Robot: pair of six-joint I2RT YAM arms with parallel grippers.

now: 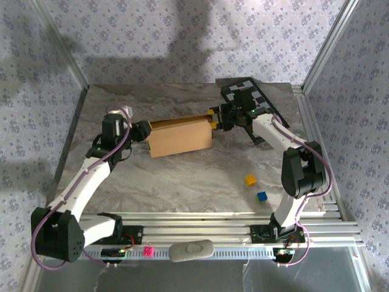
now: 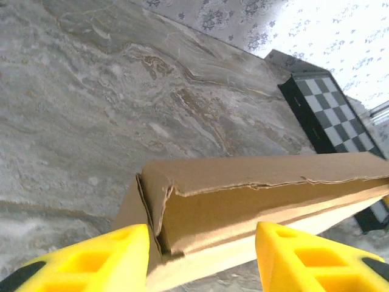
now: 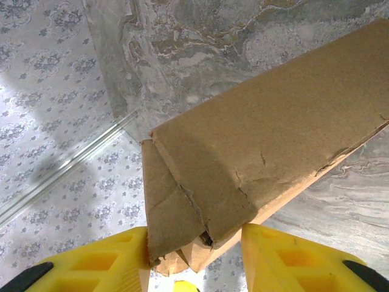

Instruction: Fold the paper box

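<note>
The paper box (image 1: 180,137), a brown cardboard carton partly formed, lies on the marbled table (image 1: 182,188) with its long axis running from one set of jaws to the other, one short end at each gripper.

At the left gripper (image 1: 141,131), the left wrist view shows the near end of the paper box (image 2: 255,194) sitting directly between the yellow fingers (image 2: 115,258), its length stretching off to the right, past the right-hand one. The top panel overhangs a hollow there, with a torn-looking edge. The left gripper (image 2: 200,230) stands spread astride that end. One finger is against the side wall, but whether the pair presses the cardboard cannot be told.

At the right gripper (image 1: 216,118), the opposite end of the paper box (image 3: 261,146) pokes in between the fingers (image 3: 285,258), where overlapping flaps bunch together. The right gripper (image 3: 194,230) appears pinched on that bunched corner, a finger hard against the cardboard on each side.

Neither arm is the nearer, since each has its own end in its jaws. The next fold likely depends on that end-to-end line. A push or tuck along the axis from the left would probably be met by the right's hold. A sideways pull could skew the carton.

The checkered board (image 1: 252,103) lies just beyond the right jaws.
</note>
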